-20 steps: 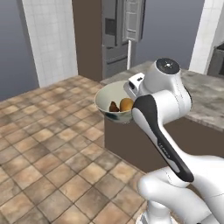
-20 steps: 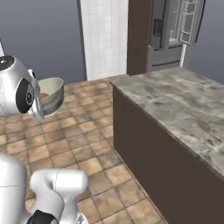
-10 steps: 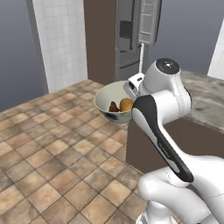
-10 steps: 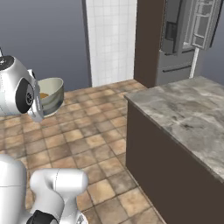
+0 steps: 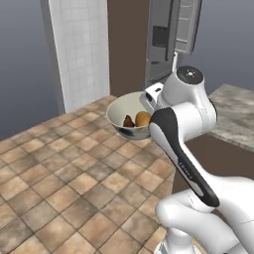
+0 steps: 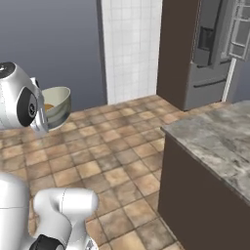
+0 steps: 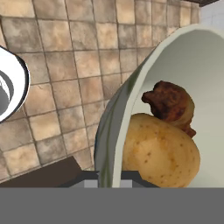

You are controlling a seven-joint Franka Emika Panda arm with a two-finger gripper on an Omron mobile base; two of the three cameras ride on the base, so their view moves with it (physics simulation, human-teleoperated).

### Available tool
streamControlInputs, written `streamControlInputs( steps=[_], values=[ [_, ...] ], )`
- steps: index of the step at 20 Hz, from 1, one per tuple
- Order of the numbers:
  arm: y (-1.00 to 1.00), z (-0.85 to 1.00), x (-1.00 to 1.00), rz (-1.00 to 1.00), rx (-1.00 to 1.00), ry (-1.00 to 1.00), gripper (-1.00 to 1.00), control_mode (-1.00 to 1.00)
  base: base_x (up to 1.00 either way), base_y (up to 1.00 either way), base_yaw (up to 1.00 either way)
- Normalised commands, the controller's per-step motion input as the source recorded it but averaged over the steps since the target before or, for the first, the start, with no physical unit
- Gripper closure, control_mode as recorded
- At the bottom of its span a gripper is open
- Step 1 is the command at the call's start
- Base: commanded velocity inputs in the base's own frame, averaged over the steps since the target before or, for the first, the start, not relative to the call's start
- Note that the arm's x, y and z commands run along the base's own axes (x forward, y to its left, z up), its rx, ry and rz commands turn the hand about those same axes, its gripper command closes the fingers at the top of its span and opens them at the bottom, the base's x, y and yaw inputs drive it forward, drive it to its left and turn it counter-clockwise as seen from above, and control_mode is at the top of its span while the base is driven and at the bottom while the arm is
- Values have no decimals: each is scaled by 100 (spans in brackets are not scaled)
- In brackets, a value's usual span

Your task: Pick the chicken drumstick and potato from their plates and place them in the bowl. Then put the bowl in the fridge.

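Note:
My gripper (image 5: 148,105) is shut on the rim of the pale cream bowl (image 5: 119,115) and holds it in the air above the tiled floor. Inside the bowl lie the dark brown chicken drumstick (image 5: 129,121) and the golden potato (image 5: 143,118), touching each other. In the hand view the bowl wall (image 7: 124,103) runs between my gripper (image 7: 109,179) fingertips, with the potato (image 7: 159,153) close by and the drumstick (image 7: 170,105) behind it. The bowl (image 6: 58,105) hangs at the left of the right base view. Ahead stands the grey fridge (image 5: 161,44) (image 6: 207,53) with one door (image 6: 239,27) swung open. The plates are out of view.
A dark island with a mottled stone top (image 5: 235,111) (image 6: 215,136) stands to the right of the arm. A white tiled wall column (image 5: 82,49) (image 6: 129,44) rises left of the fridge. Brown floor tiles (image 5: 59,168) stretch between me and the fridge.
The whole scene has shifted as the base moved: the fridge looms larger and nearer, and the island has slid right. The bowl with its food stays in my grip.

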Motion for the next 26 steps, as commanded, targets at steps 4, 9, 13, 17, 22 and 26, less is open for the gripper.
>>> streamControlInputs(
  steps=[4, 9, 13, 17, 22, 26],
  values=[
    [0, 0, 0, 0, 0, 0, 100, 100, 89, 36, -16],
    [0, 0, 0, 0, 0, 0, 100, 100, 81, 36, -27],
    [0, 0, 0, 0, 0, 0, 100, 100, 70, 38, -41],
    [0, 0, 0, 0, 0, 0, 100, 100, 65, 37, -46],
    [0, 0, 0, 0, 0, 0, 100, 100, 62, 37, -49],
    [0, 0, 0, 0, 0, 0, 100, 100, 61, 36, -51]
  ],
)
